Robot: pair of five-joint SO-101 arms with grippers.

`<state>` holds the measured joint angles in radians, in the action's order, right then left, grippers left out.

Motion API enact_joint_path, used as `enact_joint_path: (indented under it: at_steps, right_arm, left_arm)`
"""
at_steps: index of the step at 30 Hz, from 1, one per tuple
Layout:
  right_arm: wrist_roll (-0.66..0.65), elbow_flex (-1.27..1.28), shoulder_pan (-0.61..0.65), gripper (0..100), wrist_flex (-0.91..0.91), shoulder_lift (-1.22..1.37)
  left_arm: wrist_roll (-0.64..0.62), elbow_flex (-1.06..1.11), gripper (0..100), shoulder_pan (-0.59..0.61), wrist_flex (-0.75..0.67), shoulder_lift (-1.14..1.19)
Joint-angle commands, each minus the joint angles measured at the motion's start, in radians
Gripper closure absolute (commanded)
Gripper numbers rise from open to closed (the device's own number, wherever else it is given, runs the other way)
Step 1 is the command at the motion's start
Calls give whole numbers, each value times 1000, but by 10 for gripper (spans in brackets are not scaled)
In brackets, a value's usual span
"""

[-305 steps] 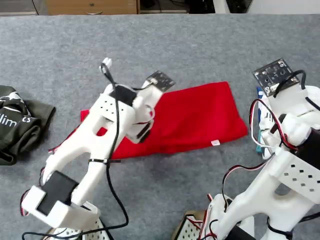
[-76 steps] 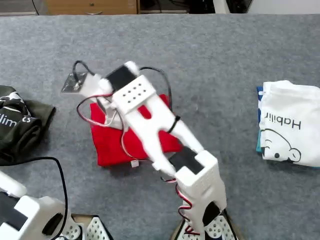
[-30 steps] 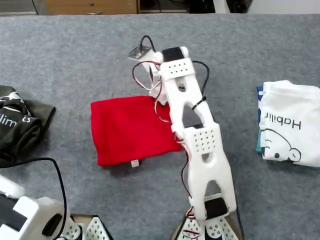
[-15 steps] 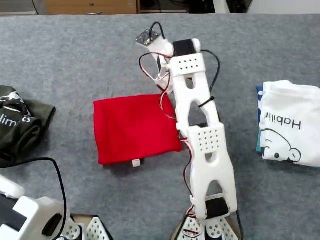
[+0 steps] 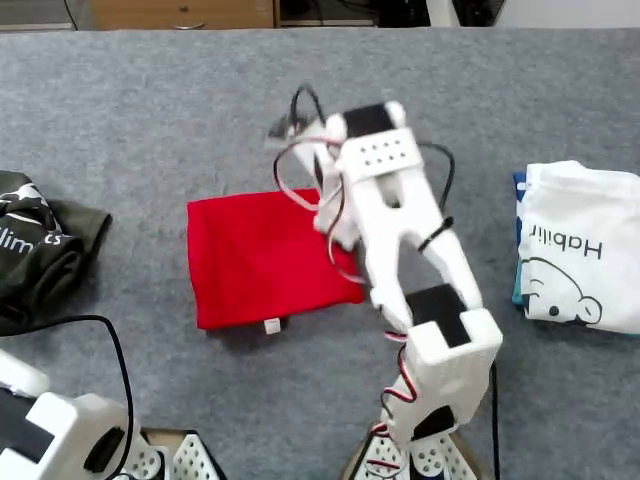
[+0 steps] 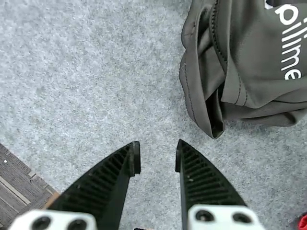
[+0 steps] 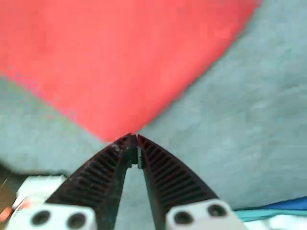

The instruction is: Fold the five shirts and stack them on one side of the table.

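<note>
tools: right tool (image 7: pixel 134 140) pressed together by red shirt (image 7: pixel 120 57), left tool (image 6: pixel 157 155) spread beside dark shirt (image 6: pixel 240 67)

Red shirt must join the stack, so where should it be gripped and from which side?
Probably the right edge of the red shirt, coming from the white shirt side: it lies folded flat, so only edges can be pinched, and that edge faces the stack.

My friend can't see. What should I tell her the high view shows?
The right robot arm stretches over the edge of a folded red shirt mid-table. A folded white shirt lies at the right edge of the grey table, a crumpled dark shirt at the left.
</note>
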<state>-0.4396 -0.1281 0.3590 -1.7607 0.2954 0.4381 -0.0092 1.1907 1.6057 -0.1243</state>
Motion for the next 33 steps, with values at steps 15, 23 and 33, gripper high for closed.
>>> enact_joint_path:
  at_steps: [15, 23, 33]
  right_arm:
    - [63, 325, 25, 996, 212, -81]
    - [181, 1, 30, 993, 0, -130]
    - [686, -42, 74, 713, -21, -76]
  left_arm:
    - [3, -32, 869, -34, -6, -31]
    - [3, -32, 869, -38, -6, -31]
    - [3, -32, 869, -40, -6, -31]
